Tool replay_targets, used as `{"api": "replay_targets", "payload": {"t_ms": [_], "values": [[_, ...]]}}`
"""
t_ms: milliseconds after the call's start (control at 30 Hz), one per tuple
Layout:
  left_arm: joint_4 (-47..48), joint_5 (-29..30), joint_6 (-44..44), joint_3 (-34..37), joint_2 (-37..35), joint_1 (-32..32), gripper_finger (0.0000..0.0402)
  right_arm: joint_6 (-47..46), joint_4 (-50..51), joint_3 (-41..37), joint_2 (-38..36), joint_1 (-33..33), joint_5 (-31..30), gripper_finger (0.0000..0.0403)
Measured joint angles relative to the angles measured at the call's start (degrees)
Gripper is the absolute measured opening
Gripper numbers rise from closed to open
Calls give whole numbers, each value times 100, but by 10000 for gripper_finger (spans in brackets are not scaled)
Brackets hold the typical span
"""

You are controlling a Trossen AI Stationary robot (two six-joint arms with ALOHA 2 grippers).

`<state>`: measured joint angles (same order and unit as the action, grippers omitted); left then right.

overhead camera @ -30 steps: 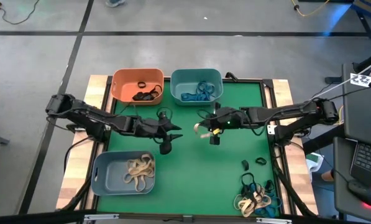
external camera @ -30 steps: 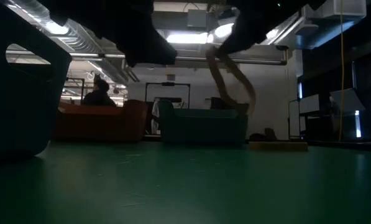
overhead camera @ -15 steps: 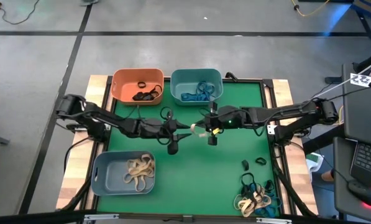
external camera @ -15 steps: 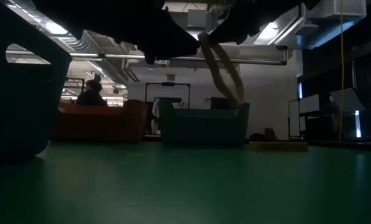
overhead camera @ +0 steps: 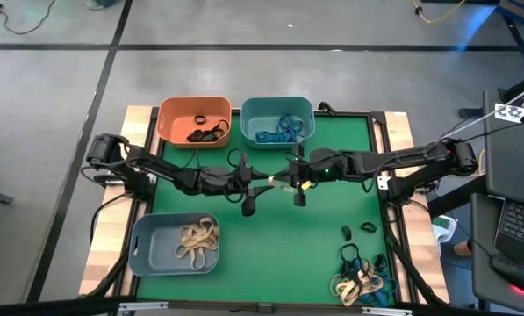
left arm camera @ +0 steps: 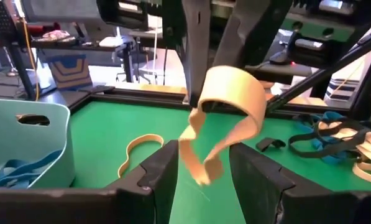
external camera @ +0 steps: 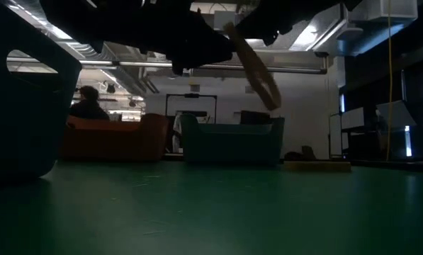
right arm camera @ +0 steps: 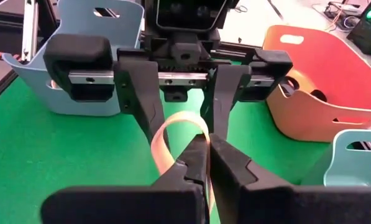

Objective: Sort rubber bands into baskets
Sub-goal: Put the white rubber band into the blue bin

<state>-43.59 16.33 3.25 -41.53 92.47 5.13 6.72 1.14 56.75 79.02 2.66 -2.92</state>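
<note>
rubber bands (overhead camera: 363, 283) | orange basket (overhead camera: 194, 120): black | teal basket (overhead camera: 278, 121): blue | grey-blue basket (overhead camera: 175, 243): tan | right jaws clamp tan band (left arm camera: 225, 118) | left jaws apart

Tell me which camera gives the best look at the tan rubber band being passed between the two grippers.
The left wrist view: the tan rubber band hangs as a full twisted loop, close up. The right wrist view shows part of it, the high view a small sliver, the low view a backlit strip.

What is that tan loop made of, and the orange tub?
The tan rubber band looks like matte rubber: a flat strip that curls and droops limply. The orange basket looks like moulded plastic, with smooth rounded walls and a slight sheen.
</note>
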Motion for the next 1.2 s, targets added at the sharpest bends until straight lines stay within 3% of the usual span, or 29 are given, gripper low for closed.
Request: {"api": "replay_targets", "payload": {"t_ms": [667, 1200], "values": [[-22, -291, -42, -3, -2, 12, 139, 277, -738, -8, 354, 0, 254, 17], [82, -395, -422, -3, -4, -97, 48, 225, -810, -7, 354, 0, 748, 17]]}}
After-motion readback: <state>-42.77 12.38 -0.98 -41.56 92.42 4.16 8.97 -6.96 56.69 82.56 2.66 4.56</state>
